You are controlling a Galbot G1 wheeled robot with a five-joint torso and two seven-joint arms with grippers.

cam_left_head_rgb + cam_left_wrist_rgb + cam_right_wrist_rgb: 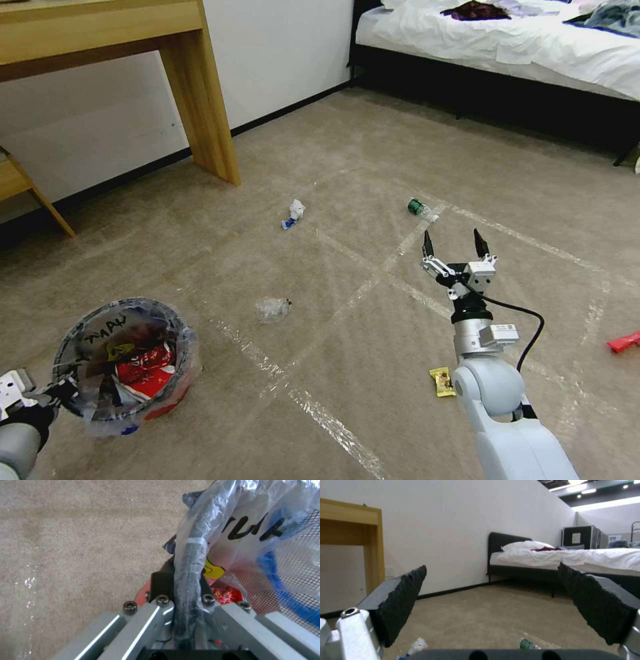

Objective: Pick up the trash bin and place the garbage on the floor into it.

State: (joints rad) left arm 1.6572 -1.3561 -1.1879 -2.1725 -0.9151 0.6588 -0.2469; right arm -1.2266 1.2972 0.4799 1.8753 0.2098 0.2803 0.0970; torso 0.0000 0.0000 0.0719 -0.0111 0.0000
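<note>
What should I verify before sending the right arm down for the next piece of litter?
1. Left gripper clamped on the rim of the trash bin: ok.
2. Bin mouth facing up, with litter already inside: ok.
3. Right gripper open and holding nothing: ok.
4. Target ahead of the right gripper: the green-labelled bottle lies on the floor just beyond its fingertips: ok.
5. Other litter left: white and blue piece, clear plastic, yellow wrapper, red wrapper: not ok, still on the carpet.
6. Room left in the bin: cannot tell.
</note>
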